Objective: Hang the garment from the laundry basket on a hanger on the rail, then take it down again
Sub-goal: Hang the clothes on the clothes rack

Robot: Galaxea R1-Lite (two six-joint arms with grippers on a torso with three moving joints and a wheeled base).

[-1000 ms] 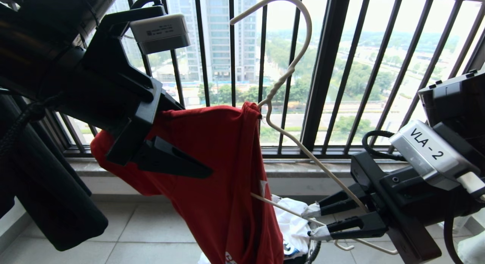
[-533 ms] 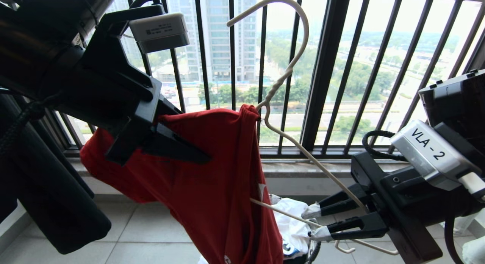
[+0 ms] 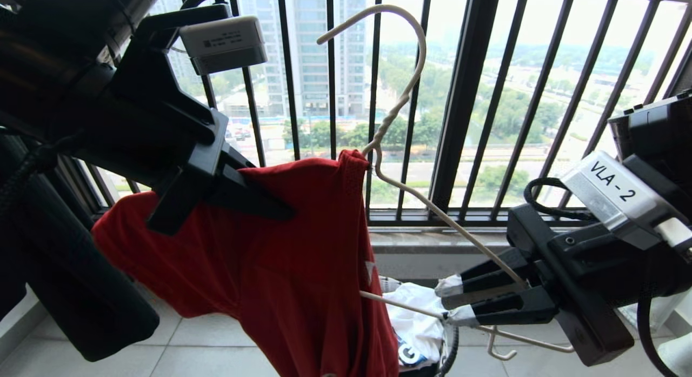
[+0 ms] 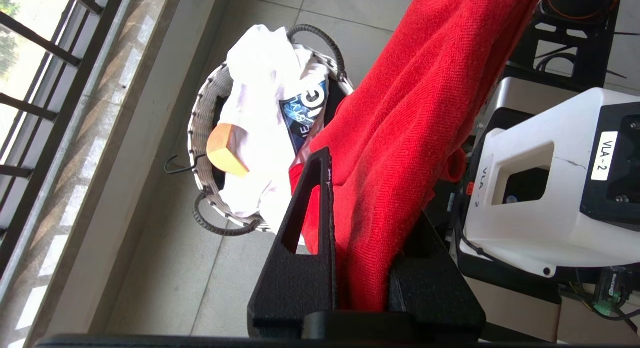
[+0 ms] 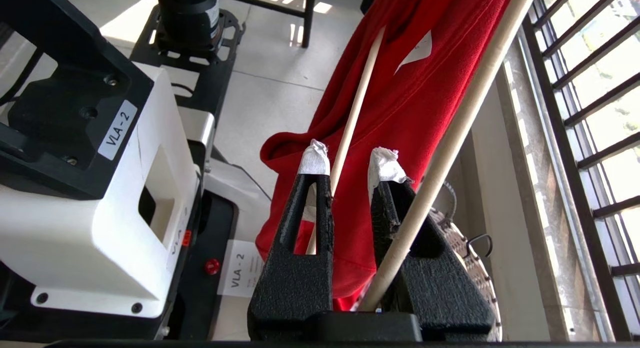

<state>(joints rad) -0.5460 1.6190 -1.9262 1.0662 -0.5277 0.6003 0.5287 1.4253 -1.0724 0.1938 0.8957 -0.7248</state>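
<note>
The red garment (image 3: 281,247) hangs over one arm of the thin white hanger (image 3: 400,101), whose hook points up in front of the window bars. My left gripper (image 3: 281,209) is up at the left, shut on the garment's shoulder; red cloth (image 4: 400,138) fills the gap of the left gripper (image 4: 365,228). Low at the right, my right gripper (image 3: 450,300) is shut on the hanger's bare end. In the right wrist view the hanger (image 5: 450,138) runs between the taped tips of the right gripper (image 5: 349,158). The laundry basket (image 4: 197,123) stands on the floor below. The rail is out of view.
White clothes (image 4: 255,88) and a light wooden piece (image 4: 225,151) lie in the basket. The black barred window railing (image 3: 465,96) and its stone ledge (image 3: 432,239) are close behind the hanger. My white base (image 4: 540,188) stands beside the hanging cloth.
The left gripper's jaws have closed on the garment's shoulder, and the sleeve has spread out to the left. The hanger's hook has tipped slightly left; the right gripper has barely moved.
</note>
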